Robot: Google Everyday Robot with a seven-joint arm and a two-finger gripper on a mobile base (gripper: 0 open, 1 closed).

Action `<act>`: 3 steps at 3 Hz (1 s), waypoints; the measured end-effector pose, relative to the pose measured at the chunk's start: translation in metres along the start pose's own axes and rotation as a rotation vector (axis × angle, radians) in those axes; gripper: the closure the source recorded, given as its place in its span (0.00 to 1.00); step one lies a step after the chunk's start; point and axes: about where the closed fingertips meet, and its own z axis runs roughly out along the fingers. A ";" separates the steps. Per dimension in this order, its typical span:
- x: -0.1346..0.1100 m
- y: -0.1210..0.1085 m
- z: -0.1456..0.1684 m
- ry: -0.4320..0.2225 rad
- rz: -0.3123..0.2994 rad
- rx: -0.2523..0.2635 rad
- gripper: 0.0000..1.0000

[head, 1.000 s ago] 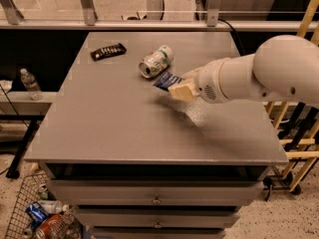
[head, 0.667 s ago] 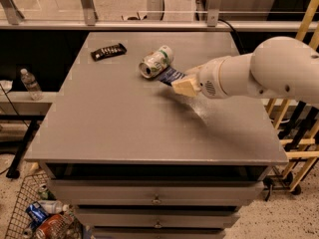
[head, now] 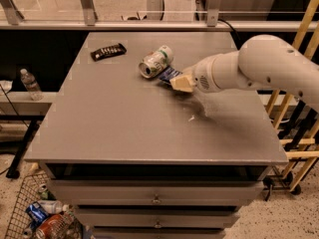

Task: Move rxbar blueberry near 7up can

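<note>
rxbar blueberry (head: pixel 168 74) in gripper (head: pixel 180 81), beside toppled 7up can (head: pixel 155 61)

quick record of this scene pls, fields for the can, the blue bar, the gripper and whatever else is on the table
7up can: lying on its side on the table, toward the back
rxbar blueberry: just right of the can, at the gripper's tip; contact with the can unclear
gripper: low over the table, right of the can, at the bar's right end
black bar: flat, back left, apart from the rest
task state: bar already lies close to the can
</note>
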 end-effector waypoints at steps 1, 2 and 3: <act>0.002 -0.019 0.019 0.015 0.008 -0.013 1.00; 0.004 -0.025 0.027 0.013 0.016 -0.022 1.00; 0.005 -0.031 0.037 0.010 0.022 -0.035 1.00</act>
